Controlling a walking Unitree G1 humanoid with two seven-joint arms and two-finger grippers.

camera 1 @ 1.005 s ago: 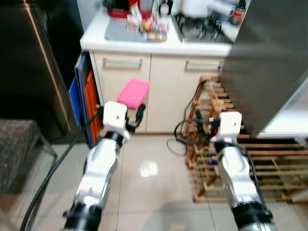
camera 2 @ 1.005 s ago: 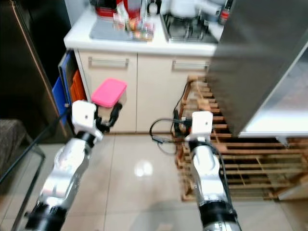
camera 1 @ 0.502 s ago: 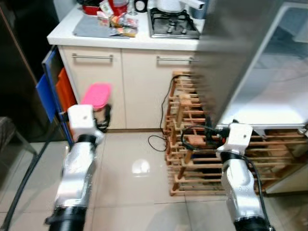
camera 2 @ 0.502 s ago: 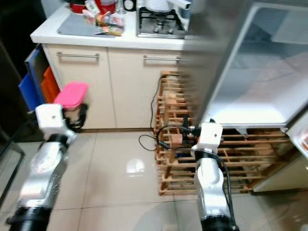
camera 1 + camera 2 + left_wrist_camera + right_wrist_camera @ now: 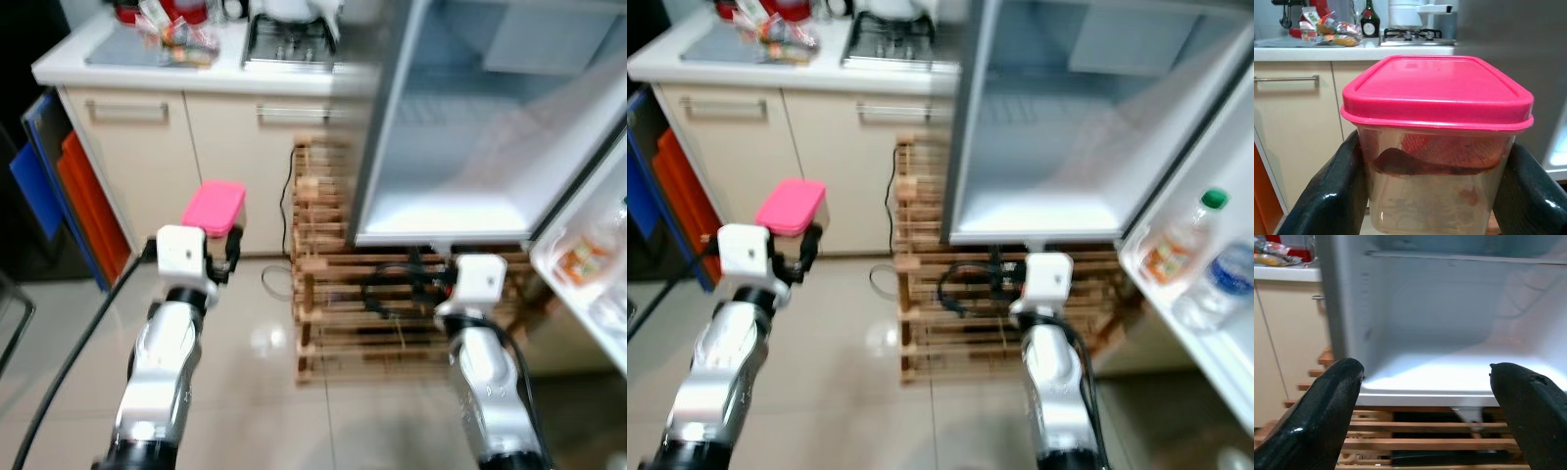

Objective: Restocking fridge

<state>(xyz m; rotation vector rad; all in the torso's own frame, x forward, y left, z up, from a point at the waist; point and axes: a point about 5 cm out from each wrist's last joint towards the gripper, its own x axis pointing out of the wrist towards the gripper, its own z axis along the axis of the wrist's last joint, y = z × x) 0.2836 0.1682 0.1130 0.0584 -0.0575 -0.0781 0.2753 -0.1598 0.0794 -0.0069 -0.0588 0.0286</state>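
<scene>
Left gripper (image 5: 1435, 196) clamped on our pink-lidded container (image 5: 1436, 127), low beside cabinet | right gripper (image 5: 1425, 406) wide open, empty, facing open fridge (image 5: 1058, 137) | we judge: keep container level, swing toward bottom shelf (image 5: 1449, 372), clear wooden rack (image 5: 333, 284).

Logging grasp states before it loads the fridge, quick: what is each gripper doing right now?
Left gripper: shut on the clear plastic container with the pink lid.
Right gripper: open, holding nothing, pointed at the open fridge's white lower shelf.
</scene>
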